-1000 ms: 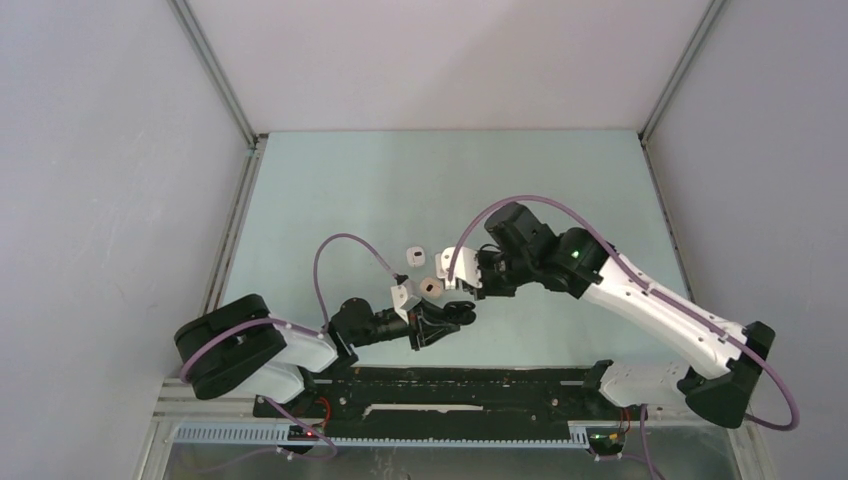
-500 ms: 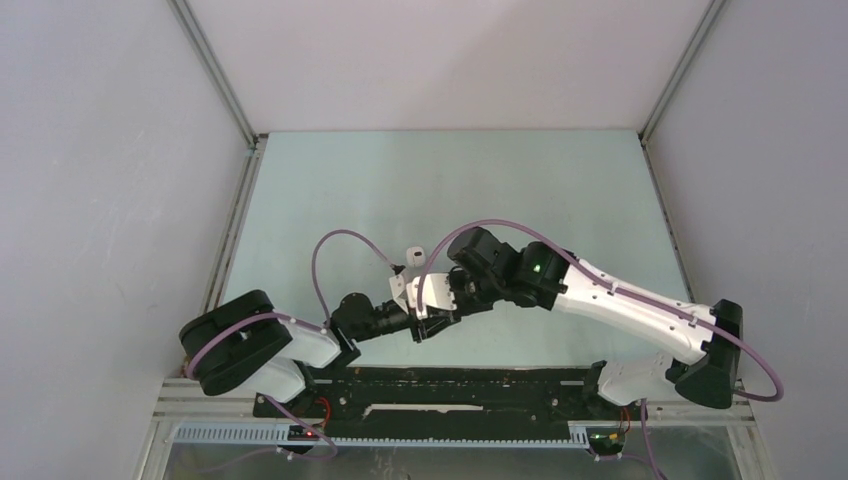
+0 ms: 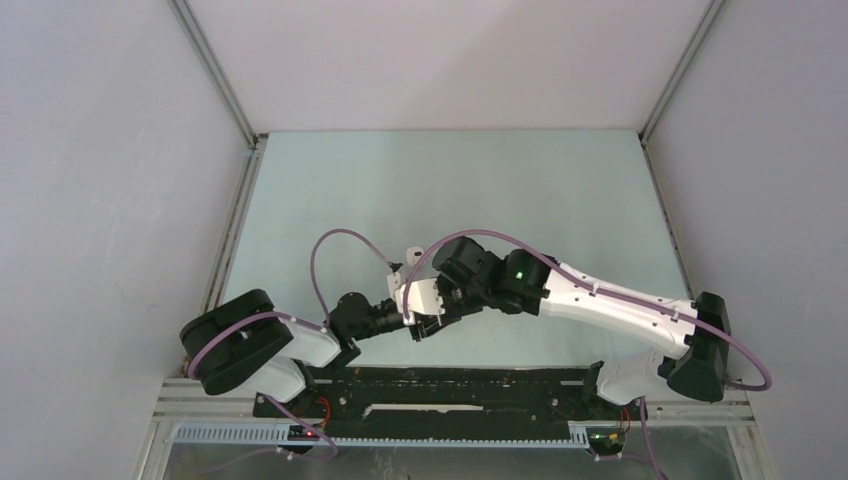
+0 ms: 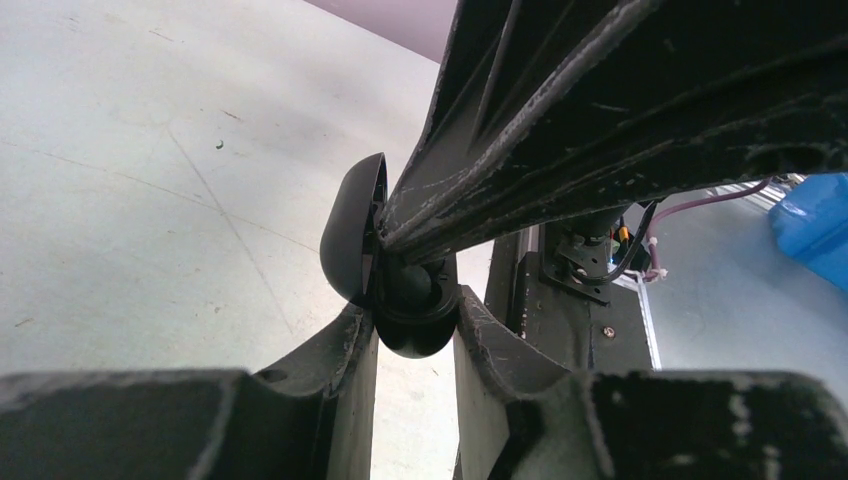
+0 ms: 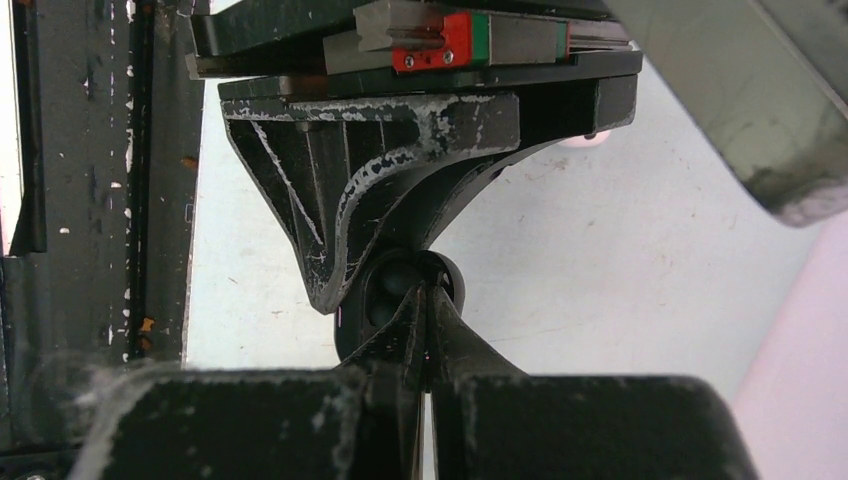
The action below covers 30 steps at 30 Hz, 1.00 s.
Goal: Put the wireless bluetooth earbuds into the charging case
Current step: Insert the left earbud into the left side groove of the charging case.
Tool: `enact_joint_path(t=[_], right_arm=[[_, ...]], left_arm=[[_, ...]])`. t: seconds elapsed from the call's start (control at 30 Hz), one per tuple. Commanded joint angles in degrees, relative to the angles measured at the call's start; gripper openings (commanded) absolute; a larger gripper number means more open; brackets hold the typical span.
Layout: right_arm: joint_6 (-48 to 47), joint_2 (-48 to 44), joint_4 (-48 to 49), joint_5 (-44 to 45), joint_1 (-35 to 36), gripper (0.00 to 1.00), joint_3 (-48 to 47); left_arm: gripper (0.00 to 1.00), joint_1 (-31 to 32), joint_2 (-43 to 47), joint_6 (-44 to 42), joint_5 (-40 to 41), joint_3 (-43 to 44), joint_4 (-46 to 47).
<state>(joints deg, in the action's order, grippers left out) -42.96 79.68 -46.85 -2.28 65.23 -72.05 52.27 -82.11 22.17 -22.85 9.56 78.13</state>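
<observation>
My left gripper (image 4: 416,318) is shut on a small glossy black charging case (image 4: 412,338), whose lid (image 4: 348,235) stands open to the left. My right gripper (image 5: 426,296) is shut, and its joined tips poke into the case's open cavity (image 5: 392,292). Dark rounded shapes sit in that cavity; I cannot tell whether they are earbuds or empty wells. In the top view both grippers meet near the table's front middle, the right wrist (image 3: 424,298) covering the case. A small white piece (image 3: 413,254) lies on the table just behind them.
The black base rail (image 3: 450,385) runs along the near edge, close under the two grippers. Grey walls and metal frame posts (image 3: 215,75) enclose the pale green table (image 3: 450,190). The left arm's purple cable (image 3: 330,245) arcs above its wrist.
My right arm has swung left and down to the left gripper, and its shut tips have reached the held case. It now covers the small round piece that lay beside the left gripper.
</observation>
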Motion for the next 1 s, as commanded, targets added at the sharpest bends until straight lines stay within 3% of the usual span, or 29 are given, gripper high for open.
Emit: enact_joint_path(t=[0.0, 0.7, 0.97], right_arm=[[-0.06, 0.39, 1.75, 1.43, 0.65, 0.0, -0.13], [-0.11, 1.41, -0.09, 5.42, 0.77, 0.0, -0.11], [0.17, 0.36, -1.42, 2.11, 1.06, 0.01, -0.13]], left_arm=[[0.0, -0.48, -0.08, 0.85, -0.96, 0.54, 3.84], [0.0, -1.21, -0.28, 1.22, -0.33, 0.17, 4.37], [0.0, -1.3, -0.16, 1.21, 0.32, 0.03, 4.29]])
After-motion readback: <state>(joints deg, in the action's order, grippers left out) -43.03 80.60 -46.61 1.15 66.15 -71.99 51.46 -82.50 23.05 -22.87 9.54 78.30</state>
